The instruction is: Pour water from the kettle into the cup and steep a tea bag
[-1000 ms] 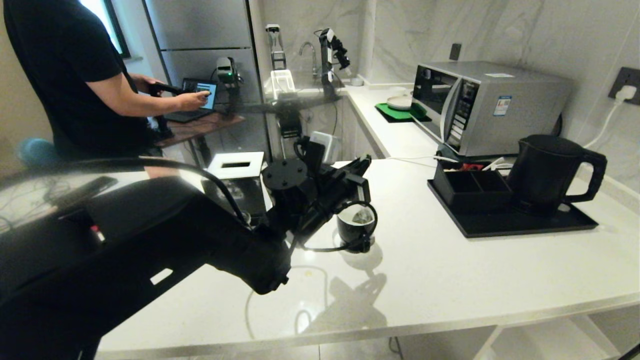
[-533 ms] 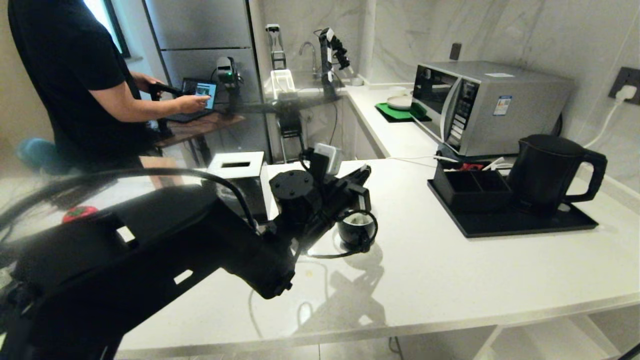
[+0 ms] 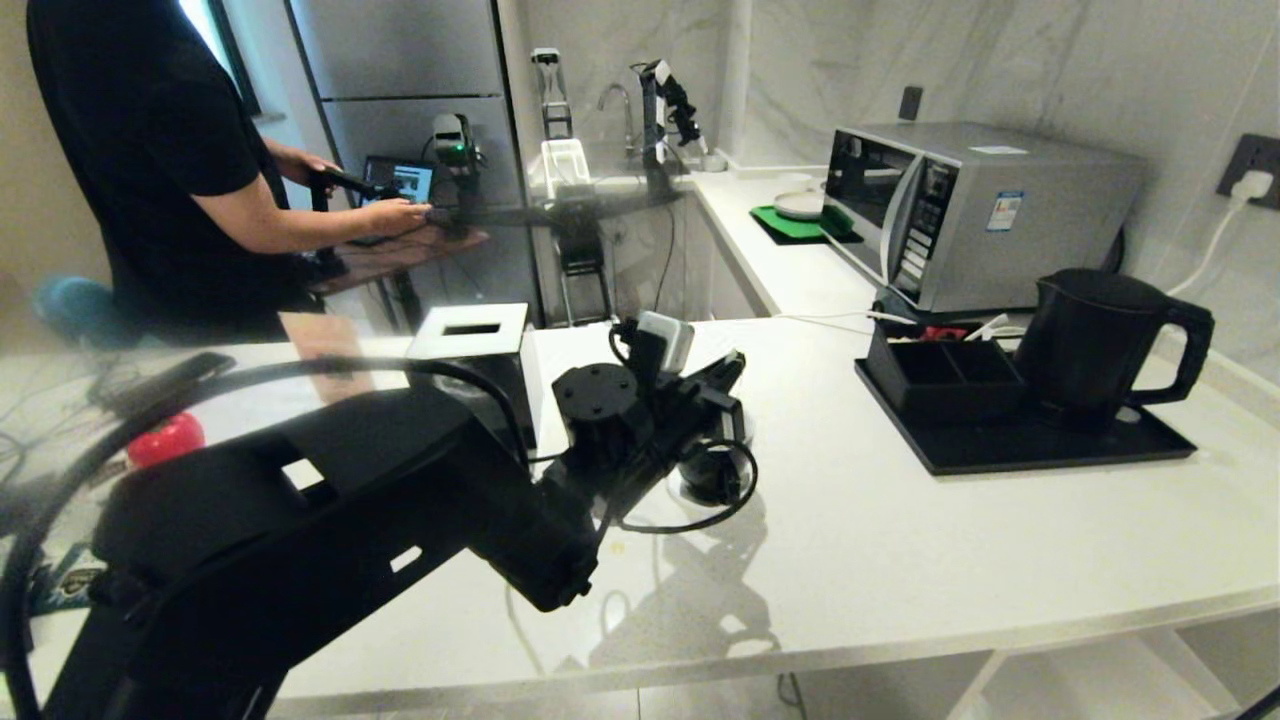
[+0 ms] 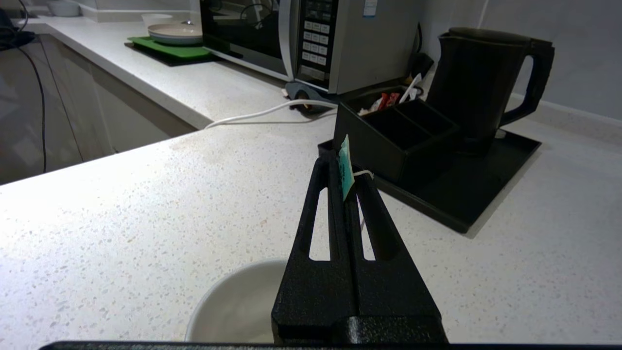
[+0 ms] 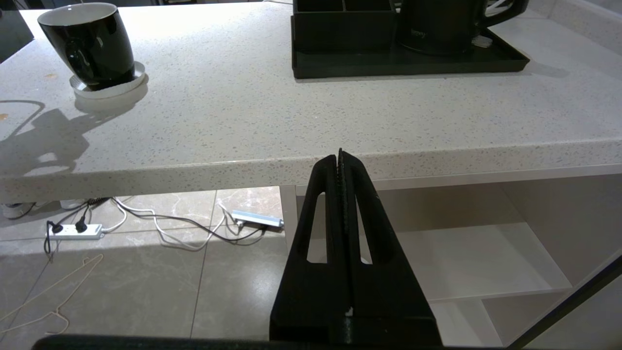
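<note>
The left pincer [image 4: 346, 167] is positioned directly above the cup [image 3: 712, 468] on the white desk [image 3: 900, 540], clenched on the teal paper tag [image 4: 345, 167] and its white string [image 4: 362, 173]. The kettle [image 3: 1095, 345] stands on the black tray [image 3: 1020, 445], well apart from the cup. The right pincer [image 5: 340, 158] is clenched on nothing, in front of the desk edge.

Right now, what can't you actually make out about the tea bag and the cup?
- Tea bag pouch: unseen in every view; the left gripper pinches only its teal tag.
- Cup contents: hidden in head view by the left arm, cut off in left wrist view.
- Water level: right wrist view is too low.
</note>
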You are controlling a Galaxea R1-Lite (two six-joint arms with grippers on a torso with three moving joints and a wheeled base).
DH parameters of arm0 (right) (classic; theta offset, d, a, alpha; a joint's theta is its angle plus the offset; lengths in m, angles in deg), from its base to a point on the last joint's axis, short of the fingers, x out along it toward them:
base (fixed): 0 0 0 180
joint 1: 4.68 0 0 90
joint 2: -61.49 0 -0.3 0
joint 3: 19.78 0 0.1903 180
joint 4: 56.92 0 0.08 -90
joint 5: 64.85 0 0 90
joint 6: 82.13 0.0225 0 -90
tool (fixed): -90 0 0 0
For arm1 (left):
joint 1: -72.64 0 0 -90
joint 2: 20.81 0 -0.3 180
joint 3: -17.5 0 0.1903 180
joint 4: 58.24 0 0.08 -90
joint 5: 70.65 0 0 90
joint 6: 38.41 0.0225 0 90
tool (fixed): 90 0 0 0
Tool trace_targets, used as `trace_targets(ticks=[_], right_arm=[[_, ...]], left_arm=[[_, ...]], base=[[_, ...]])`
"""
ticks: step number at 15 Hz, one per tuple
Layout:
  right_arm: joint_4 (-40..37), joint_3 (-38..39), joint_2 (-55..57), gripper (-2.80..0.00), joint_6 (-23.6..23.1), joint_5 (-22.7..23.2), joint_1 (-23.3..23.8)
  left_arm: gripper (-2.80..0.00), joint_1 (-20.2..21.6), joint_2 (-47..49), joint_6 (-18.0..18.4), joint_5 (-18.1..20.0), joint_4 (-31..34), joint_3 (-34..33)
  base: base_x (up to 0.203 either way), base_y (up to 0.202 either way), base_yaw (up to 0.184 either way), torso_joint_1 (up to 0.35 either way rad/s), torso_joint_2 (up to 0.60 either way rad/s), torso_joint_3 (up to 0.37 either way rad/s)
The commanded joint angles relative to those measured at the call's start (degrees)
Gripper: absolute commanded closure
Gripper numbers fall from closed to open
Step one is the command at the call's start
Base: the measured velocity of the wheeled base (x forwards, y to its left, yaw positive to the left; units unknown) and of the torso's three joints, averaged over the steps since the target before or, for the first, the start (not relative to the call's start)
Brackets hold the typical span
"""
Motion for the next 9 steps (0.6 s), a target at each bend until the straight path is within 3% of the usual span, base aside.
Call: trace_targets(ticks=[1,9], right_arm=[[0.01,0.0,0.02,0.0,-0.03,-0.07,-0.02],[0.01,0.0,0.03,0.0,0.05,-0.08,-0.02]], left_arm=[[0.0,-0.09,0.5,-0.06,0.04,-0.44,0.02],[0.0,-0.73,-0.53,-0.06,-0.1,-0.35,1.33]], base=[[0.0,0.0,0.0,0.0,0.0,0.0],[0.0,0.0,0.0,0.0,0.0,0.0]])
